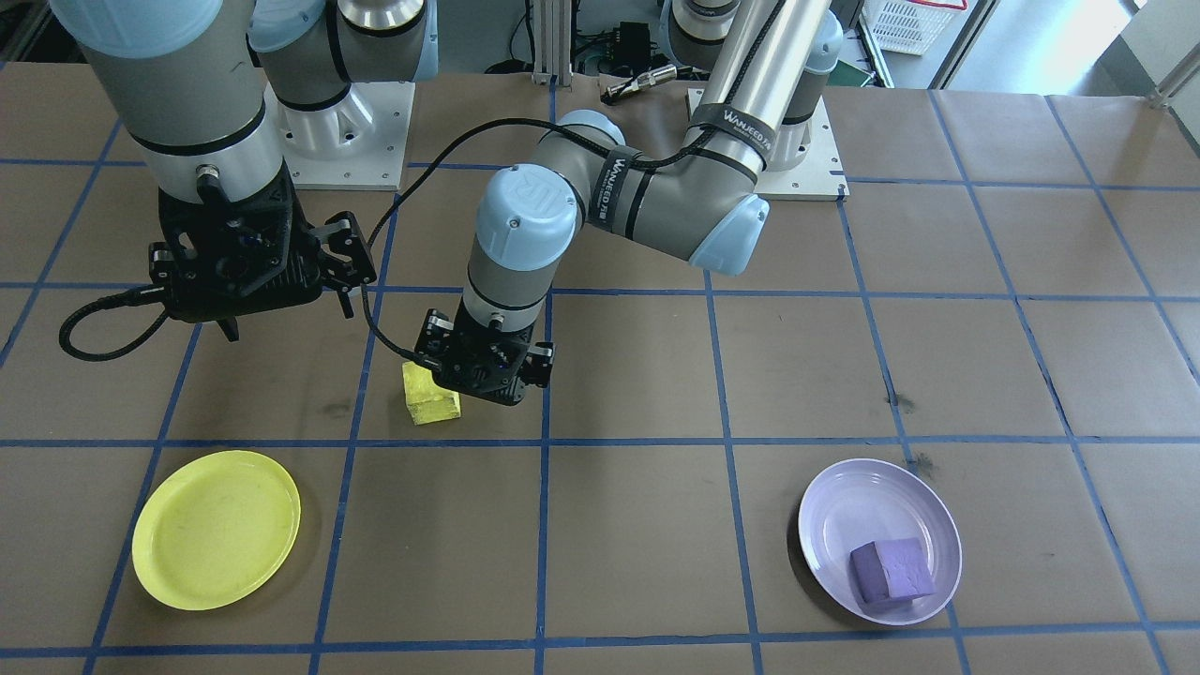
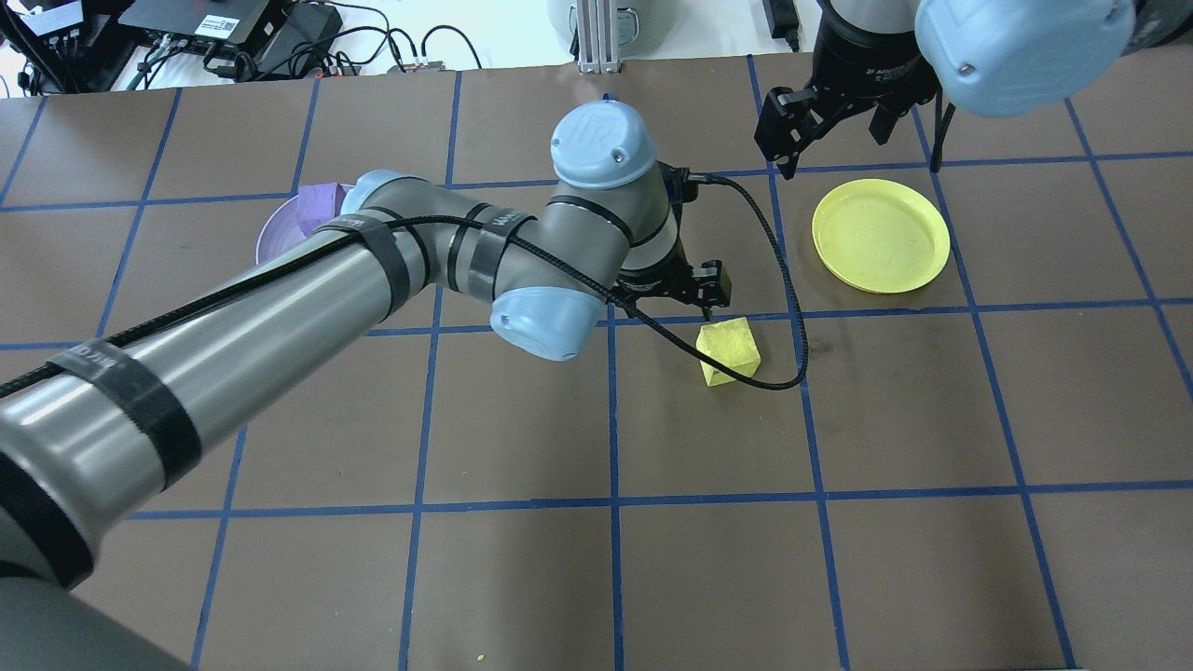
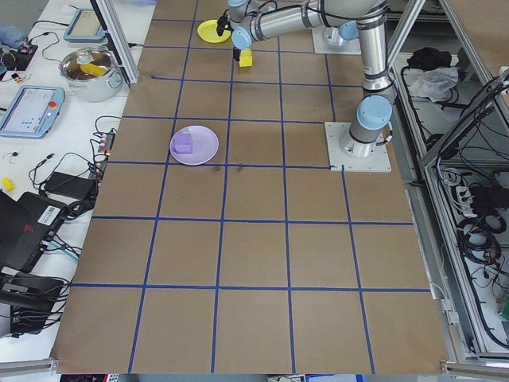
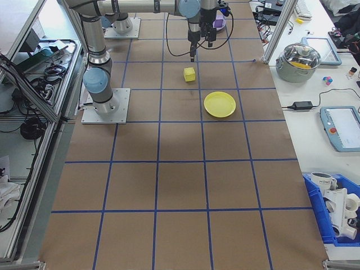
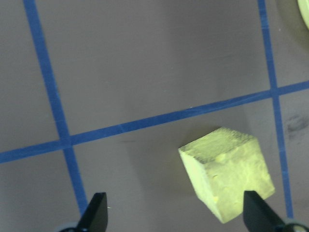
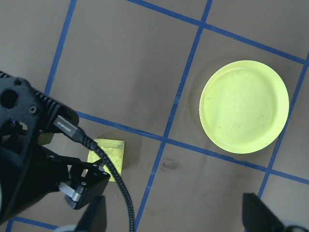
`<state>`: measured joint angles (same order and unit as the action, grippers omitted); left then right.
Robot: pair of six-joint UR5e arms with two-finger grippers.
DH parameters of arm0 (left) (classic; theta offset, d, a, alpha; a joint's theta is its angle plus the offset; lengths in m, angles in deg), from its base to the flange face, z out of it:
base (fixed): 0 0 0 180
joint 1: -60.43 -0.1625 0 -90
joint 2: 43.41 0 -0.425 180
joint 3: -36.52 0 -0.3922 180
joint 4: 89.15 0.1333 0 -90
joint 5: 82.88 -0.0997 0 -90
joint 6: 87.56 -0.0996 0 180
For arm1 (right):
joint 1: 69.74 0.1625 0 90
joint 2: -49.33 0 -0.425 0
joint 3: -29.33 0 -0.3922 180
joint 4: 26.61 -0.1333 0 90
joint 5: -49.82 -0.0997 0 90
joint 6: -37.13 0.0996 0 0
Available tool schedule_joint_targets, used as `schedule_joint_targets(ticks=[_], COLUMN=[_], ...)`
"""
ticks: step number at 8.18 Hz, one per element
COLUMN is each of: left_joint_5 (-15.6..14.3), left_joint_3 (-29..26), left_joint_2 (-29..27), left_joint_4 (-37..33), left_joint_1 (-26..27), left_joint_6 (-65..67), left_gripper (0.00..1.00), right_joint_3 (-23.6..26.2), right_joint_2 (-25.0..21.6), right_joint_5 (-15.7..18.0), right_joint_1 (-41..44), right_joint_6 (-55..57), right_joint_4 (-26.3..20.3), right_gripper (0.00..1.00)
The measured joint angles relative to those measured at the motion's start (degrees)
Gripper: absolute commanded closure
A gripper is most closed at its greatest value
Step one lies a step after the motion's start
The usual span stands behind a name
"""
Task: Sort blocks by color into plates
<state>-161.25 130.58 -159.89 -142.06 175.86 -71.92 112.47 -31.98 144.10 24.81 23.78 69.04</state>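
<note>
The yellow block (image 1: 429, 394) rests on the brown table beside my left gripper (image 1: 483, 375), which hovers just above it. In the left wrist view the yellow block (image 5: 227, 176) lies between the two fingertips (image 5: 96, 212), nearer the right-hand one, and my left gripper (image 5: 176, 215) is open and empty. The yellow plate (image 1: 216, 530) is bare. My right gripper (image 6: 176, 220) hangs open and high, with the yellow plate (image 6: 245, 106) below it. The purple block (image 1: 891, 569) lies in the lavender plate (image 1: 830, 506).
A black cable (image 2: 783, 373) from the left wrist loops down next to the yellow block (image 2: 728, 350). The two arm bases (image 1: 347, 122) stand at the table's back. A side bench holds a metal pot (image 4: 301, 59) and a tablet.
</note>
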Motion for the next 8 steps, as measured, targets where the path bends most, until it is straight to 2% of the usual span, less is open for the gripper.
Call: schedule_joint_targets(ticks=[2, 3, 5, 6, 7, 8], left_joint_5=[-0.94, -2.57, -4.95, -7.77, -11.74, -14.12], left_joint_3=[5.06, 6.60, 7.38, 6.78, 4.22, -0.57], left_joint_2=[4.39, 6.38, 10.60, 13.26, 15.86, 18.18], left_joint_4=[-0.51, -1.03, -8.32, -13.39, -18.59, -26.13], left_joint_1=[-4.42, -7.30, -14.64, -17.43, -18.73, -19.39], left_joint_6=[-6.45, -9.53, -14.19, -16.00, -16.88, -17.17], left_gripper=[0.00, 0.00, 0.00, 0.00, 0.00, 0.00], right_joint_3=[0.23, 1.32, 5.76, 8.00, 10.14, 12.46], right_joint_2=[-0.06, -0.28, -0.53, -0.58, -0.35, -0.10], right_joint_5=[-0.19, -0.53, -1.15, -1.46, -3.32, -6.57], right_joint_1=[-0.19, -0.15, 0.00, 0.11, 0.24, 0.32], right_joint_6=[0.25, 0.42, 0.27, 0.22, 0.23, 0.47], right_joint_4=[-0.54, -0.64, 1.24, 3.70, 5.31, 6.28], right_gripper=[0.00, 0.00, 0.00, 0.00, 0.00, 0.00])
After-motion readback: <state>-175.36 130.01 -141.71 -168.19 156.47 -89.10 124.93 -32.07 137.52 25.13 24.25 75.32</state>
